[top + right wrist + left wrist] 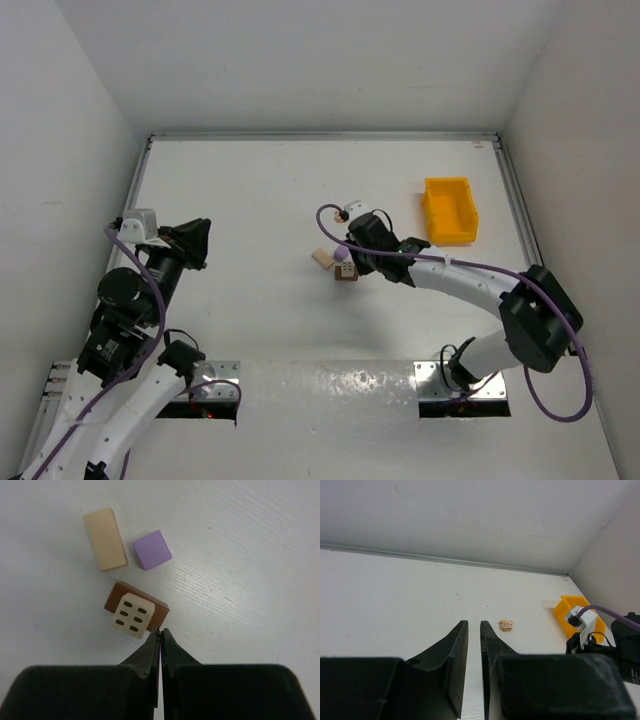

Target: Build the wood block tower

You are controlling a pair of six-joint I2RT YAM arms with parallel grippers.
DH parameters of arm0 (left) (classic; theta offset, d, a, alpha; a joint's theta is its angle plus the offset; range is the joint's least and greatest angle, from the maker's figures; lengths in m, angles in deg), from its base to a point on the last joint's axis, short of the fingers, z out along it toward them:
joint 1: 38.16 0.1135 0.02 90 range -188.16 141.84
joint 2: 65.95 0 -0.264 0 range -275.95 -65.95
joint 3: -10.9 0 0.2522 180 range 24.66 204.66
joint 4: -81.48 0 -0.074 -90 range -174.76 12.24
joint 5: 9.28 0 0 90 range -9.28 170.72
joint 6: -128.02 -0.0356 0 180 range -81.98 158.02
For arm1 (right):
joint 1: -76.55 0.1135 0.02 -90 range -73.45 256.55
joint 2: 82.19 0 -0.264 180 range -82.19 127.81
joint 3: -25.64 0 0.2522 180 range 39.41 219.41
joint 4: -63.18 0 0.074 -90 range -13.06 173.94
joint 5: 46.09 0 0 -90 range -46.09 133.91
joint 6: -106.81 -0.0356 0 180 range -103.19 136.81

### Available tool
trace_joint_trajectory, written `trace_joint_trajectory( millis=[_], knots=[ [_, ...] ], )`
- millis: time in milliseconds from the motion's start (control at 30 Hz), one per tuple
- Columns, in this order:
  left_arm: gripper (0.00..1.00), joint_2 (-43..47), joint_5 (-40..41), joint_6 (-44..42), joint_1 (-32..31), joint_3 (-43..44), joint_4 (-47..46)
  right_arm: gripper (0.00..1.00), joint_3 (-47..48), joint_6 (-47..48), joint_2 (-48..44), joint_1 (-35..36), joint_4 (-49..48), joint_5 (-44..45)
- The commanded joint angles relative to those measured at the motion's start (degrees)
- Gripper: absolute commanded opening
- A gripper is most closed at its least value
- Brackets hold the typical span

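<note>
The right gripper [160,632], tips pressed together and empty, sits bottom centre just beside the brown block [159,614] topped by a cream block [132,616] — tan block [105,539] and purple block [152,549] upper left — while the left gripper [474,630] stands slightly parted, empty.

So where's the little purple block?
In the right wrist view, the purple block sits just right of the tan block, a little beyond the brown block.
</note>
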Motion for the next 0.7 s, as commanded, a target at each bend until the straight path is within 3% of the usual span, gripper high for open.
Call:
trace_joint_trajectory(
  millis=[0, 667],
  knots=[
    [0.13, -1.1, -0.4, -0.4, 0.8, -0.3, -1.6, 0.00, 0.2, -0.4, -0.5, -0.8, -2.7, -1.2],
    [0.13, -1.9, -0.7, -0.4, 1.5, -0.4, -1.7, 0.00, -4.9, -2.4, 1.5, -1.7, -5.0, -5.7]
  ],
)
